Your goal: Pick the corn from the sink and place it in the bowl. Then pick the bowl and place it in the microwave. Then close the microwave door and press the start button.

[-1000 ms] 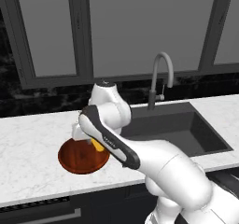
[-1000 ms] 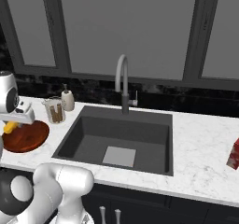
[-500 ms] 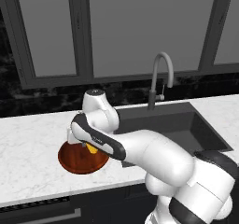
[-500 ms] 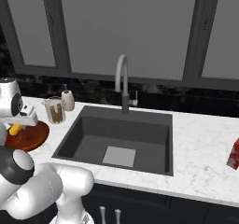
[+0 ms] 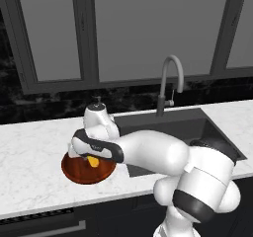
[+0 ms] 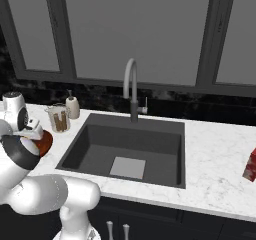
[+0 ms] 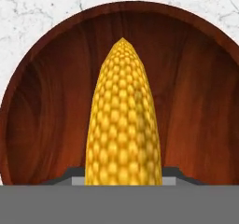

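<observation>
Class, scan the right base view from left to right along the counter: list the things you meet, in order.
Bowl → glass jar → soap dispenser → faucet above the sink → red carton.

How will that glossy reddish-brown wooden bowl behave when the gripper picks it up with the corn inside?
The round, glossy reddish-brown wooden bowl looks rigid, so it should not flex. Its shiny finish could be slippery on a thin rim grip. It is wide and shallow, so any tilt may let the tapered yellow corn cob roll or slide out.
</observation>
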Tool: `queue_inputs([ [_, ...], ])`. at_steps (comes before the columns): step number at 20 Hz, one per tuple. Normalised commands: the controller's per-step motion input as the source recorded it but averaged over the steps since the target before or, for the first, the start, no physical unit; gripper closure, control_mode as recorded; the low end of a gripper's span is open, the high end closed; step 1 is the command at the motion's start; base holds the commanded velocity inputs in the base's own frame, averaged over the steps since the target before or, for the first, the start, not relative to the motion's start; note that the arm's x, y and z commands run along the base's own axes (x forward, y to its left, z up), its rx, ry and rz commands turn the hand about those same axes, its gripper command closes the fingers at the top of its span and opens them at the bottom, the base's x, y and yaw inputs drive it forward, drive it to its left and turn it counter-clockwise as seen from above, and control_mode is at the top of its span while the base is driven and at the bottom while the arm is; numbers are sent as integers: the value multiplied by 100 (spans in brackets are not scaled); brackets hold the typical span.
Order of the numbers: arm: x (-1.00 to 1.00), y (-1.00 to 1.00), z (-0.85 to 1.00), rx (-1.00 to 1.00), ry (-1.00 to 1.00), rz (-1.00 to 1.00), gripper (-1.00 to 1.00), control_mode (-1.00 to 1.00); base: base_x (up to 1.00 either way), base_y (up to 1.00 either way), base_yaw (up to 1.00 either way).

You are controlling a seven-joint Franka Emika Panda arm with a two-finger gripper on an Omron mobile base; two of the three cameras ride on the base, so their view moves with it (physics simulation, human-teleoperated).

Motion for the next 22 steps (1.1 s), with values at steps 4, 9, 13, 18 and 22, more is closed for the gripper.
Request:
queue_inputs([
  [4, 15, 18, -40, -2, 0, 0, 100, -100, 0, 0, 0],
  [9, 2, 7, -40, -2, 0, 0, 100, -100, 0, 0, 0],
  [13, 0, 0, -29, 0, 0, 0, 100, -100, 0, 0, 0],
  [18, 0, 0, -12, 0, 0, 0, -100, -100, 0, 0, 0],
  [22, 14, 0, -1, 0, 0, 0, -100, -100, 0, 0, 0],
])
